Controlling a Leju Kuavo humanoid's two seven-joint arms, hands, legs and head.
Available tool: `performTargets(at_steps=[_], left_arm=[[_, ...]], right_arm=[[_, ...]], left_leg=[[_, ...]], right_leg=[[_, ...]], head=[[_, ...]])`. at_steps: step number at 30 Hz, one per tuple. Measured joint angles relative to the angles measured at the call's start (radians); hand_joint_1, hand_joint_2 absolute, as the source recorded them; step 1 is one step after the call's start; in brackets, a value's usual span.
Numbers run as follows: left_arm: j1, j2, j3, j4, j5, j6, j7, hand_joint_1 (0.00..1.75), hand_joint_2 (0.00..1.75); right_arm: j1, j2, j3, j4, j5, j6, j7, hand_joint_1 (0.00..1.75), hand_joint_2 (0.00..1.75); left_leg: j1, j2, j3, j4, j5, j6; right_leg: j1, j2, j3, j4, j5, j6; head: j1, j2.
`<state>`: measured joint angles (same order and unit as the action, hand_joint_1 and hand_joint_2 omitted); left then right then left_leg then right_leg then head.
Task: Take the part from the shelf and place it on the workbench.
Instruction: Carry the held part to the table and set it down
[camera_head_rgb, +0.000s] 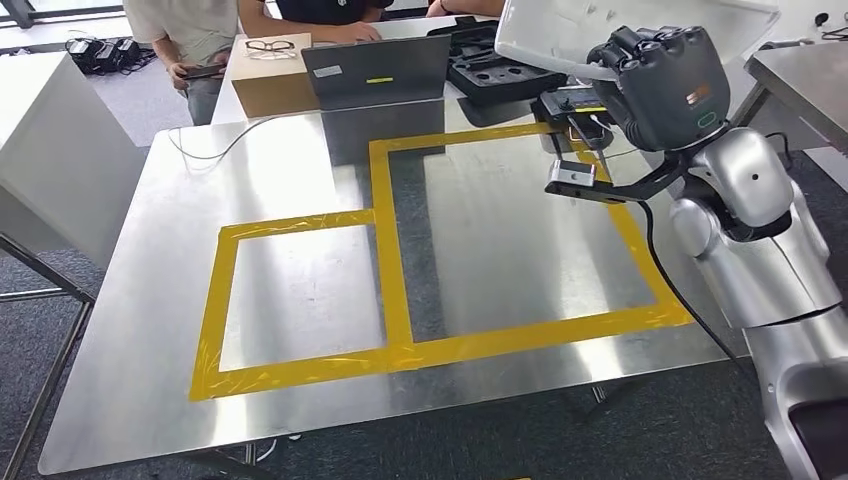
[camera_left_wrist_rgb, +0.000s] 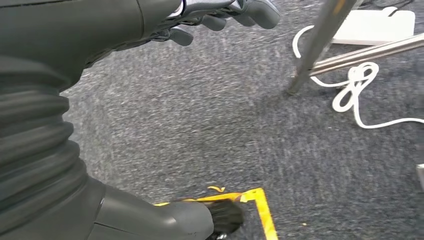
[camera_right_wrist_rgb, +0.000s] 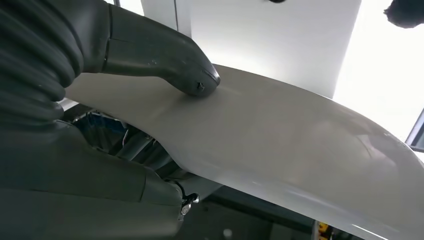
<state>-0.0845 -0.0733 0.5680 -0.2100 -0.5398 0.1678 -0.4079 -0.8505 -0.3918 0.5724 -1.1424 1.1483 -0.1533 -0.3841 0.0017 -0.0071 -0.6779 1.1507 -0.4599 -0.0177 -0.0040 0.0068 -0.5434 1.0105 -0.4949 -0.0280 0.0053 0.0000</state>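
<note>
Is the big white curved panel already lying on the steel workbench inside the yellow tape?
No, the right hand holds the white curved panel up above the steel workbench.

1. Looks like a robotics lab or test workshop: steel workbench with yellow tape marking zones.
2. Grey office carpet, loose white cable.
3. A laptop and a foam-lined equipment case sit behind.

Far edge of what I face: brown cardboard box with black glasses on top | grey laptop just beside the box | black moulded case beyond it | person standing behind, holding a phone | white cable coiled on grey carpet below me
</note>
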Motion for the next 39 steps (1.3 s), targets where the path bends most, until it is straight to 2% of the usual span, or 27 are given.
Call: performTargets(at_steps=[1, 2, 5, 7, 10, 11, 13, 14, 18, 28, 34, 39], left_arm=[[0.000, 0.000, 0.000, 0.001, -0.002, 0.000, 0.001, 0.00, 1.75], [0.000, 0.000, 0.001, 0.001, -0.005, 0.000, 0.002, 0.00, 1.75], [0.000, -0.002, 0.004, 0.003, -0.012, 0.000, 0.008, 0.00, 1.75], [-0.001, -0.005, 0.006, 0.003, -0.021, 0.000, 0.016, 0.00, 1.75], [-0.005, -0.010, 0.006, 0.003, -0.028, 0.002, 0.028, 0.00, 1.75], [-0.006, -0.012, 0.007, 0.003, -0.028, 0.004, 0.031, 0.00, 1.75], [-0.005, -0.014, 0.007, 0.004, -0.028, 0.005, 0.035, 0.00, 1.75], [-0.004, -0.014, 0.007, 0.004, -0.028, 0.005, 0.037, 0.00, 1.75], [-0.004, -0.015, 0.008, 0.005, -0.029, 0.006, 0.037, 0.00, 1.75], [-0.003, -0.018, 0.008, 0.005, -0.030, 0.007, 0.033, 0.00, 1.75], [-0.009, -0.029, 0.009, 0.005, -0.041, 0.005, -0.013, 0.00, 1.75], [-0.011, -0.037, 0.009, 0.005, -0.048, -0.003, -0.037, 0.00, 1.75]], right_arm=[[-0.015, 0.010, 0.008, 0.032, -0.006, -0.005, 0.000, 1.75, 1.75], [-0.029, 0.020, 0.016, 0.065, -0.011, -0.012, 0.000, 1.75, 1.75], [-0.055, 0.054, 0.033, 0.164, -0.018, -0.033, 0.004, 1.75, 1.75], [-0.072, 0.073, 0.040, 0.227, -0.018, -0.037, 0.006, 1.75, 1.75], [-0.094, 0.092, 0.053, 0.306, -0.014, -0.039, 0.003, 1.75, 1.75], [-0.097, 0.098, 0.058, 0.328, -0.012, -0.040, 0.002, 1.75, 1.75], [-0.100, 0.108, 0.064, 0.360, -0.010, -0.042, 0.001, 1.75, 1.75], [-0.100, 0.112, 0.066, 0.372, -0.010, -0.043, 0.001, 1.75, 1.75], [-0.103, 0.123, 0.069, 0.406, -0.009, -0.045, 0.001, 1.75, 1.75], [-0.111, 0.140, 0.075, 0.457, -0.008, -0.042, 0.011, 1.75, 1.75], [-0.113, 0.214, 0.084, 0.605, -0.031, -0.026, 0.080, 1.75, 1.75], [-0.024, 0.271, 0.084, 0.704, -0.038, -0.055, 0.132, 1.75, 1.75]], left_leg=[[-0.003, 0.000, 0.013, -0.060, 0.032, 0.005], [-0.006, 0.001, 0.024, -0.102, 0.051, 0.012], [-0.008, 0.001, 0.038, -0.133, 0.047, 0.029], [-0.005, -0.002, 0.046, -0.138, 0.046, 0.034], [-0.004, -0.010, 0.054, -0.139, 0.042, 0.033], [-0.005, -0.012, 0.055, -0.139, 0.040, 0.034], [-0.006, -0.014, 0.054, -0.139, 0.037, 0.036], [-0.008, -0.014, 0.053, -0.138, 0.036, 0.037], [-0.010, -0.012, 0.050, -0.134, 0.035, 0.040], [-0.008, -0.012, 0.054, -0.135, 0.039, 0.039], [-0.007, -0.010, 0.058, -0.135, 0.040, 0.038], [-0.006, -0.011, 0.058, -0.135, 0.040, 0.038]], right_leg=[[0.000, 0.000, 0.008, 0.000, -0.007, 0.003], [0.000, 0.001, 0.011, -0.001, -0.013, 0.007], [0.001, 0.002, 0.013, -0.004, -0.026, 0.024], [0.003, 0.001, 0.019, 0.003, -0.021, 0.031], [0.008, 0.000, 0.021, 0.009, -0.001, 0.020], [0.007, -0.001, 0.022, 0.006, -0.002, 0.016], [0.007, -0.002, 0.029, -0.003, -0.010, 0.015], [0.006, -0.003, 0.034, -0.013, -0.018, 0.016], [0.003, -0.003, 0.043, -0.029, -0.030, 0.031], [0.005, -0.003, 0.046, -0.028, -0.027, 0.036], [0.006, -0.002, 0.047, -0.027, -0.028, 0.035], [0.006, -0.002, 0.048, -0.027, -0.028, 0.035]], head=[[0.000, 0.000], [0.000, 0.000], [0.000, 0.000], [0.001, 0.000], [0.006, 0.000], [0.006, 0.000], [0.006, 0.000], [0.006, 0.000], [0.006, 0.000], [0.006, 0.000], [0.006, 0.000], [0.006, 0.000]])
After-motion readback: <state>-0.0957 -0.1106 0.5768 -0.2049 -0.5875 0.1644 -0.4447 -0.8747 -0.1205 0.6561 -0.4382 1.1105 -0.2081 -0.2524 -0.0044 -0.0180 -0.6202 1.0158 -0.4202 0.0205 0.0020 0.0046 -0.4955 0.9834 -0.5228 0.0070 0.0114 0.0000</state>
